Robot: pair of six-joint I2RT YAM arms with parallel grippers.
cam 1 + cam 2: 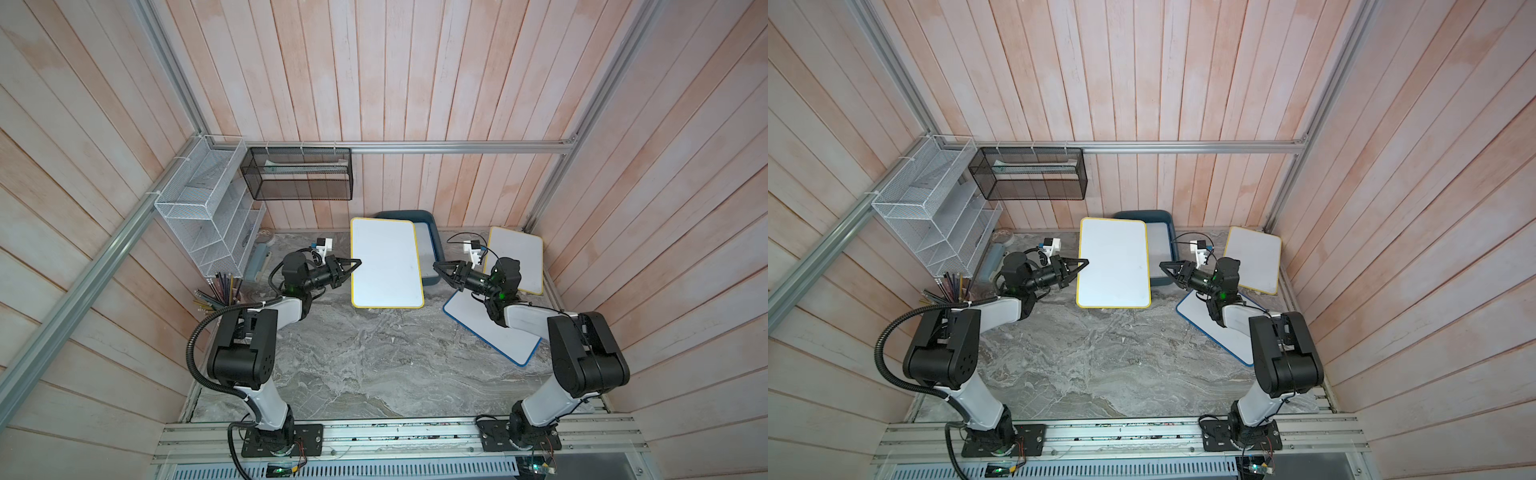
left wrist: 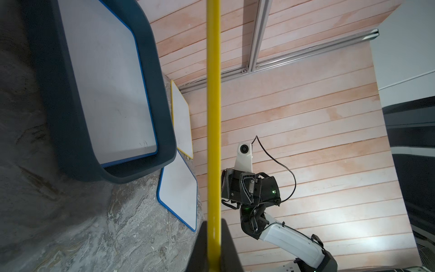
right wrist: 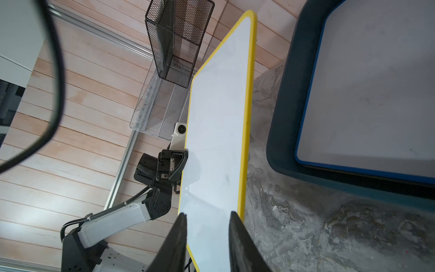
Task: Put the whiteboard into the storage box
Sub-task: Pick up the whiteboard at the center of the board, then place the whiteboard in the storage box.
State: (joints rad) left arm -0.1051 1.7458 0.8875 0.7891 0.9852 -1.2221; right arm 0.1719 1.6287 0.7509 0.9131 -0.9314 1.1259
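The marble table (image 1: 374,365) fills the lower middle of both top views. The storage box (image 1: 435,253) is seen at the upper centre, against the back wall, and a blue-framed whiteboard (image 2: 106,77) is already lying flat inside it.

A yellow-framed whiteboard (image 1: 386,264) is held roughly level above the table. It lies just left of the box, and its upper right corner overlaps the box in the frame. So it is near the box but not yet in it.

Two more boards are seen at the right of the frame. A second yellow-framed whiteboard (image 1: 517,259) is propped at the wall, and a second blue-framed whiteboard (image 1: 490,328) lies flat under the right arm.

The held board's left edge is pinched by the left gripper (image 1: 356,262). The right gripper (image 1: 439,269) is set at the opposite edge with its jaws spread. In the right wrist view the board's edge is seen between the fingers (image 3: 235,235), but contact cannot be told.

The carry to the box is judged to be in hand, with the load borne by the left arm alone. For the next move the board must be shifted rightward and squared with the box opening. It must then be lowered onto the board inside, with the right gripper kept clear.
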